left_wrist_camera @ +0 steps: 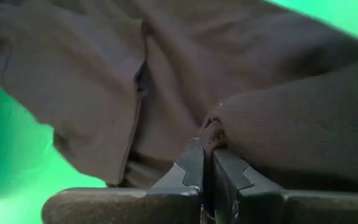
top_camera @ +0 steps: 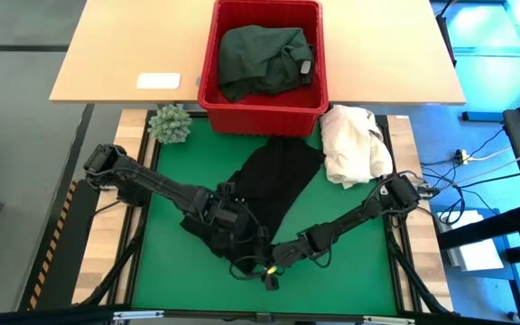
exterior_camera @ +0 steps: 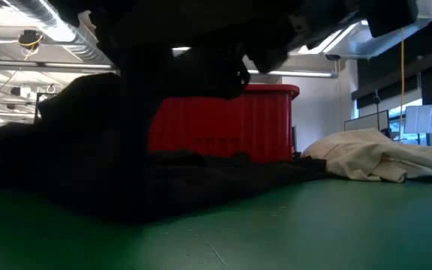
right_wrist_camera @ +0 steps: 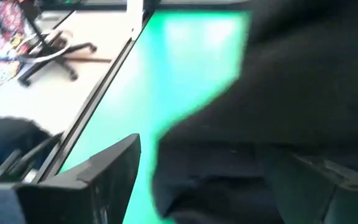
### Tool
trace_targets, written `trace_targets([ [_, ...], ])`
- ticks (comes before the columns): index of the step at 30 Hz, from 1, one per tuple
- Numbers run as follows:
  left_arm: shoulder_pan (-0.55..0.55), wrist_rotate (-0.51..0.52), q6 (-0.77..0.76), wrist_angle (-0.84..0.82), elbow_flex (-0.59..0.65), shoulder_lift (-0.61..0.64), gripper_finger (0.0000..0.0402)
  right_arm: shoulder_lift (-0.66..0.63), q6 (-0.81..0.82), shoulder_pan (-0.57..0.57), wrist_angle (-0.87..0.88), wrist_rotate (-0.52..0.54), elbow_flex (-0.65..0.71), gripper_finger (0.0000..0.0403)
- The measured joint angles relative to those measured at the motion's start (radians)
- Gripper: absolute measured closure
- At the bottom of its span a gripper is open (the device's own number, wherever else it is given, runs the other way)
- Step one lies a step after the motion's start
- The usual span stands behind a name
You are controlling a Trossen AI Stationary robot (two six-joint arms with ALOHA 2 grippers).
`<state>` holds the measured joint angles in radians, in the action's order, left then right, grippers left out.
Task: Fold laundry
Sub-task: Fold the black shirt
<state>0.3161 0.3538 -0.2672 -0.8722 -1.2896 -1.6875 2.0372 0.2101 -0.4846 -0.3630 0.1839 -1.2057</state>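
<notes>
This looks like a robotics lab in an open office: exposed silver ceiling ducts [exterior_camera: 43, 19] and strip lights overhead, a black rolling office chair base [right_wrist_camera: 48, 53] on grey floor, loose cables [top_camera: 463, 162] right of the green-matted tabletop [top_camera: 350, 271].

Ceiling lights [exterior_camera: 40, 30] are lighting the room unevenly. Motion blur is smearing the right wrist view, and the black garment [exterior_camera: 126, 172] is looming dim and unfocused in the low view.

Black garment [top_camera: 273, 181] crumpled on green mat; dk-green one [top_camera: 260, 56] heaped in basket.
</notes>
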Motion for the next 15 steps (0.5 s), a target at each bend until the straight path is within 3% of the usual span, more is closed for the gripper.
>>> trace_targets([
  [5, -0.019, 0.003, 0.000, -0.003, 0.000, 0.000, 0.0401, -0.056, 0.077, 0.000, 0.106, 0.024, 0.000, 0.0086],
  [11, -0.019, 0.002, 0.031, 0.000, 0.000, 0.000, 0.0401, -0.081, 0.128, 0.002, 0.110, 0.255, -0.001, 0.0086],
  [15, -0.012, -0.003, 0.042, 0.001, 0.000, 0.000, 0.0401, -0.081, 0.166, 0.019, 0.142, 0.316, -0.001, 0.0086],
])
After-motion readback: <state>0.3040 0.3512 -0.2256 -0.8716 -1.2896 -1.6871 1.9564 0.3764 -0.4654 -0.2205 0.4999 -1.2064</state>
